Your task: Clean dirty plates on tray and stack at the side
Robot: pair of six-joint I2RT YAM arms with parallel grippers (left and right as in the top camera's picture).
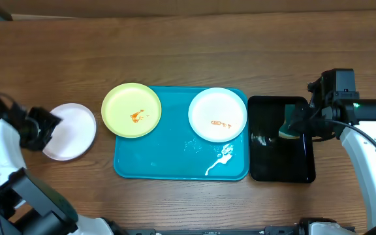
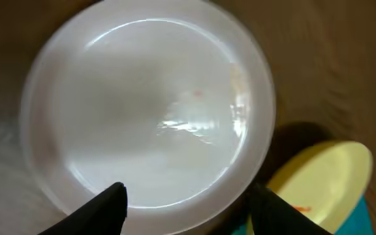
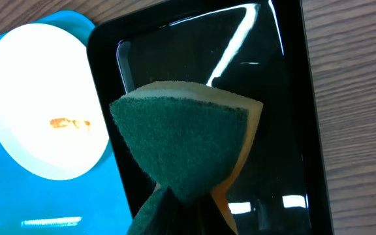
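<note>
Brown wood-grain tabletop (image 1: 188,52) carries everything, with the turquoise tray (image 1: 168,163) lying at its middle. Two plates sit on the tray's far half. The yellow-green plate (image 1: 131,109) covers the tray's far left corner, overhangs the rim there, and has an orange-red smear near its middle. The smeared white plate (image 1: 217,114) lies at the far right of the tray, inside the rim, with a short orange streak across its centre. Nearer on the tray, below that plate, a white smear (image 1: 220,160) curls across the bare turquoise floor.

Left of the tray, flat on the wood and near the yellow-green plate without touching it, rests the clean white plate (image 1: 74,134). Its face is glossy and shows no orange marks. The left gripper (image 2: 187,196) is at that plate's edge farthest from the tray. In the left wrist view its jaws are spread wide over the rim and pinch nothing.

Right of the tray, just beside its rim, lies the black tray (image 1: 282,163), glossy and throwing back light streaks. The right gripper (image 1: 303,124) hangs over the black tray's far half, its jaws clenched on a sponge (image 3: 181,143). The sponge is folded, dark green scouring face outward with a yellow layer behind. From the right wrist camera it hides part of the black tray's floor, and the smeared white plate shows off to its left.
</note>
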